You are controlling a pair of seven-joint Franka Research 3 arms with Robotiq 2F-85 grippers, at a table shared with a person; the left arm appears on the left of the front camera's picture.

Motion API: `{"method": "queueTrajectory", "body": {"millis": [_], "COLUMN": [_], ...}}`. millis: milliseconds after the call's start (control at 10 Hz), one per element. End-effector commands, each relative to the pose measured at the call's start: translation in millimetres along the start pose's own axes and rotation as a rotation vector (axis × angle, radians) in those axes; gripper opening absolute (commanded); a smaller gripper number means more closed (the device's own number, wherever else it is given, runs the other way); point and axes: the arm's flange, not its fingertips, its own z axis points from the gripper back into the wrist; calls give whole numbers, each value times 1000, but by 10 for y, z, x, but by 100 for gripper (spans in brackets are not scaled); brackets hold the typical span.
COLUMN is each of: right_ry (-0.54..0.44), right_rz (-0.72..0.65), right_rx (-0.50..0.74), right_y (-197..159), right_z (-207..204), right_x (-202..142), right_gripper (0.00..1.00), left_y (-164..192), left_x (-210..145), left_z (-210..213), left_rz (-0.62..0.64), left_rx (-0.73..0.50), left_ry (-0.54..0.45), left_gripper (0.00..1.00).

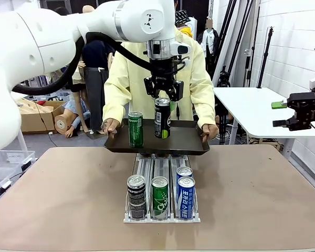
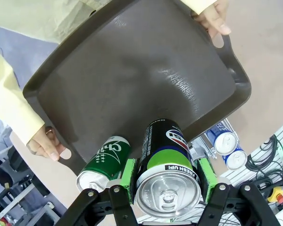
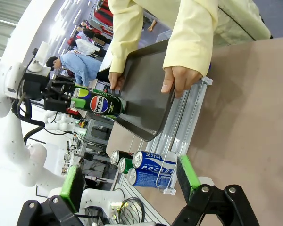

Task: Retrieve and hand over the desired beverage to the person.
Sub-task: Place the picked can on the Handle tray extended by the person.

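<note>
My left gripper (image 1: 163,90) is shut on a black Pepsi can with a green band (image 1: 163,118), held upright from above by its top. The can is low over a dark tray (image 1: 191,143); I cannot tell whether it touches. A green can (image 1: 135,128) stands on the tray's left part. The person (image 1: 123,73) in a pale-yellow shirt holds the tray by both handles beyond the table's far edge. In the left wrist view the green pads (image 2: 129,175) clamp the Pepsi can (image 2: 167,181) over the tray (image 2: 146,70), with the green can (image 2: 104,162) beside it. My right gripper (image 1: 279,114) hangs open at the far right.
A clear can rack (image 1: 163,218) sits mid-table, holding a black can (image 1: 136,190), a green can (image 1: 159,195) and two blue cans (image 1: 185,195). A white side table (image 1: 247,107) stands at the back right. In the right wrist view the right gripper (image 3: 129,181) is open.
</note>
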Motion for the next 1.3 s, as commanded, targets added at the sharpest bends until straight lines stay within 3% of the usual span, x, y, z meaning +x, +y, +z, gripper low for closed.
{"method": "queueTrajectory", "body": {"millis": [0,1200], "right_ry": [1,1], "right_rz": [-3,-3], "right_rx": [10,10], "right_y": [11,11], "right_z": [4,4], "right_x": [12,12], "right_gripper": [100,100], "left_y": [-3,176], "left_x": [285,334], "left_z": [131,-319], "left_rz": [1,28], "left_rx": [24,-48], "left_ry": [20,109], "left_gripper": [0,0]}}
